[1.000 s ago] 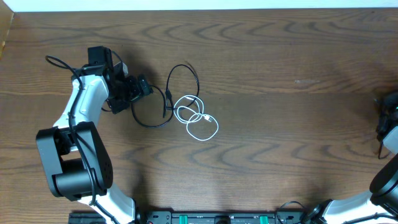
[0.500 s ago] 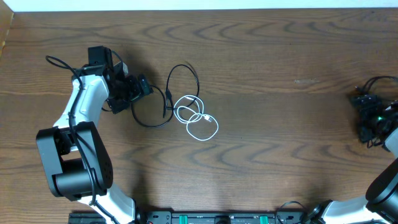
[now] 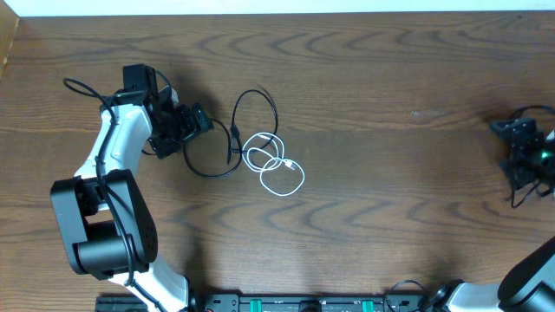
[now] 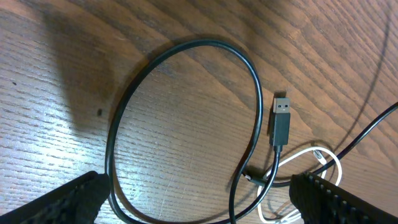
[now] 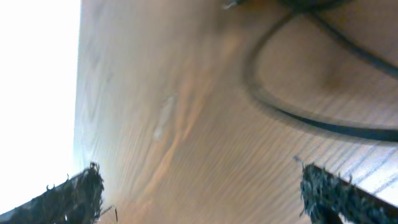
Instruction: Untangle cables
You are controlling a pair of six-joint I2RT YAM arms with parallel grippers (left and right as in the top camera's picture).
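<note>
**Overhead.** The tangle lies left of centre on the table point(image 3: 390, 208). A black cable point(image 3: 211, 175) runs in two loops, with a white cable point(image 3: 301, 179) coiled at their lower right. The left gripper point(image 3: 201, 120) sits just left of the loops. The right gripper point(image 3: 512, 143) is at the far right edge, well apart from them. The table is flat wood grain with bare room around the tangle.

**Left wrist.** The left gripper point(image 4: 198, 180) is spread wide and holds nothing. Below it the black cable point(image 4: 259, 99) lies flat. Its plug point(image 4: 280, 121) is right of centre, and the white cable point(image 4: 305, 148) crosses at lower right. We judge these cords light, limp and thin, and hard to pinch mid-run. The stiff plug is the firmest hold.

**Right wrist.** This view is blurred. The right gripper point(image 5: 199, 174) is spread and empty. A second black cable point(image 5: 292, 115) curves across the upper right, on the wood.
</note>
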